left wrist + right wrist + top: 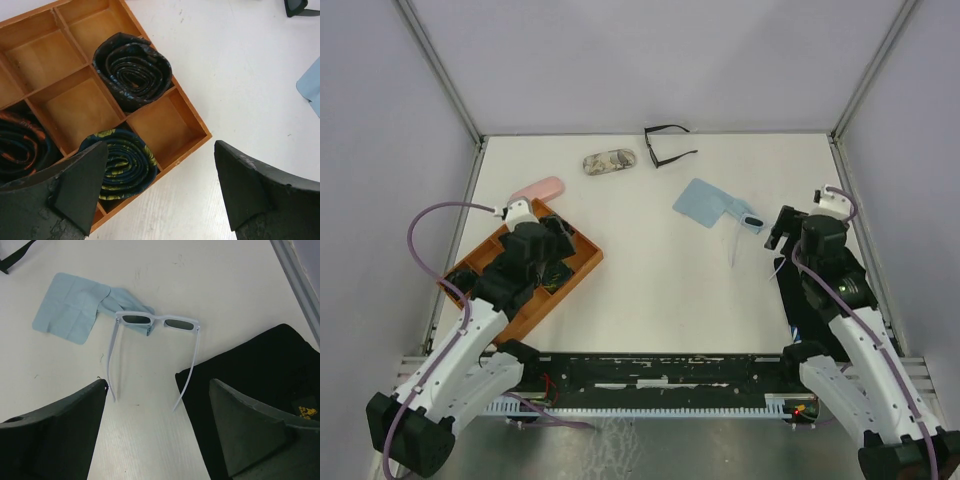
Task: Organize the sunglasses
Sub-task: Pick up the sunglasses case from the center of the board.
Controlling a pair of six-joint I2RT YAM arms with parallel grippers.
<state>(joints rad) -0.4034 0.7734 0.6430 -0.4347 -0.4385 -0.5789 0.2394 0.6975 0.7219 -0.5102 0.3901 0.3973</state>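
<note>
Looking at the pale-framed sunglasses (156, 321): they're lying arms-out on the counter (210, 280), right in front of the right claw (157, 385), which is spread wide and empty. Their front sits on the blue cloth (65, 307), so a grab might drag the cloth along, and those skinny arms could flex or slip. The black-framed pair (668, 146) is at the far edge. The left claw (160, 147), also wide and empty, hangs over the wooden tray (176, 159).
</note>
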